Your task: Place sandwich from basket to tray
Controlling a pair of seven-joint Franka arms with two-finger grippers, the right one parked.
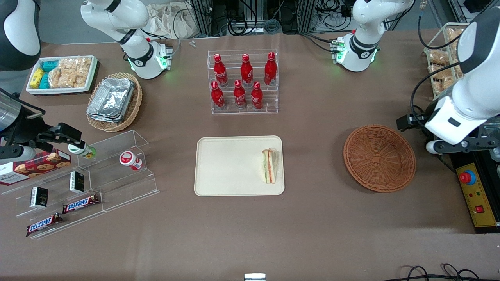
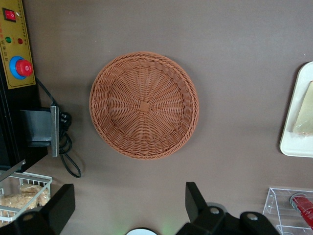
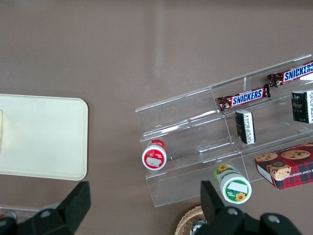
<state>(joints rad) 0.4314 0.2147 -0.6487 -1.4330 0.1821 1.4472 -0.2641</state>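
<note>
The sandwich, a small bread wedge with orange and green filling, lies on the cream tray, at the tray edge nearest the basket. The round reddish-brown wicker basket sits beside the tray toward the working arm's end of the table and holds nothing. My gripper hangs high above the table beside the basket, farther from the front camera than the basket's middle. In the left wrist view the gripper is open with only bare tablecloth between its fingers. The basket, the tray's rim and part of the sandwich also show there.
A clear rack of red cola bottles stands farther from the front camera than the tray. A yellow control box with a red button and a wire basket of snacks stand at the working arm's end. Acrylic snack shelves and a tan basket of foil trays lie toward the parked arm's end.
</note>
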